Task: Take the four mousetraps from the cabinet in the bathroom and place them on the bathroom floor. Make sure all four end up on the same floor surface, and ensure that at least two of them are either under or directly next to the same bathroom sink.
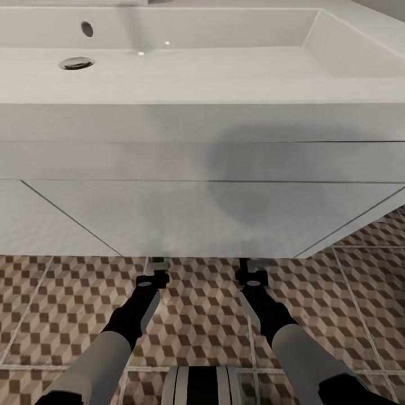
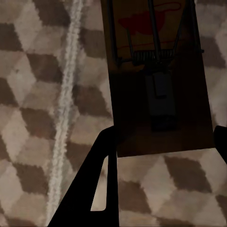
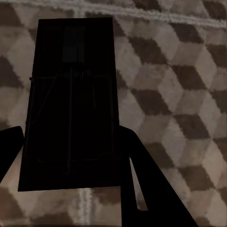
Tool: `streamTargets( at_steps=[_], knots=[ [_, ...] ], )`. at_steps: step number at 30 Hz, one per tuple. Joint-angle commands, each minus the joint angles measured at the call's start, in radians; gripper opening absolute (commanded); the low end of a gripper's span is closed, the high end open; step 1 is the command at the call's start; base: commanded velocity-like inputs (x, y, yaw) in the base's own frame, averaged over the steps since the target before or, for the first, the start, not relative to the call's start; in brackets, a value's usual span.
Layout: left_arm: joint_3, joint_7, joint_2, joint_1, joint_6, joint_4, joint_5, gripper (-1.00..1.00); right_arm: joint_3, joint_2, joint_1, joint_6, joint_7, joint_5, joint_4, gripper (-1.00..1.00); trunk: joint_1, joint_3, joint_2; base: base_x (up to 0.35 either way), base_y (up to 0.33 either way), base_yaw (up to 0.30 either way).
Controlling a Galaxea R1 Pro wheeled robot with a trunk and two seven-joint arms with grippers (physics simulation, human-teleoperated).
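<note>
Gripped between each closed pincer's fingers, left pincer (image 2: 161, 142) and right pincer (image 3: 71, 142), a mousetrap (image 2: 158, 80) is held above floor (image 2: 28, 94).

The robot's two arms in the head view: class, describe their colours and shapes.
Each arm has a pale grey, rounded forearm sleeve leading into a slimmer black wrist section. The left gripper and right gripper sit on black knuckle-like mounts with small pale grey parts at the tips. No cables or markings are visible.

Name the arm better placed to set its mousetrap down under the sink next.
Either; no clear edge. Left gripper and right gripper each hold a brown wooden mousetrap over patterned tiles.
</note>
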Motion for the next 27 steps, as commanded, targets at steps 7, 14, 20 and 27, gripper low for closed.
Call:
streamTargets(
  at_steps=[7,14,20,27],
  knots=[
    [-0.005,0.01,0.0,0.0,0.011,-0.002,0.001,-1.0,0.007,-0.001,0.0,0.008,-0.009,-0.009,-0.002,-1.0,0.0,-0.001,0.0,0.0,0.0,0.0],
    [-0.005,0.027,0.0,0.0,0.013,-0.001,0.001,-1.0,0.007,-0.001,0.0,0.008,-0.009,-0.009,-0.002,-1.0,0.0,-0.001,0.0,0.0,0.0,0.0],
    [-0.005,0.036,0.001,0.0,0.013,-0.003,0.002,-1.0,0.007,-0.001,0.0,0.008,-0.008,-0.01,0.0,-1.0,0.0,-0.001,0.0,0.0,0.0,0.0],
    [-0.004,0.038,-0.001,0.0,0.009,-0.006,0.002,-1.0,0.007,-0.001,0.0,0.008,-0.007,-0.009,0.0,-1.0,0.0,-0.001,0.0,0.0,0.0,0.0]
  ],
)
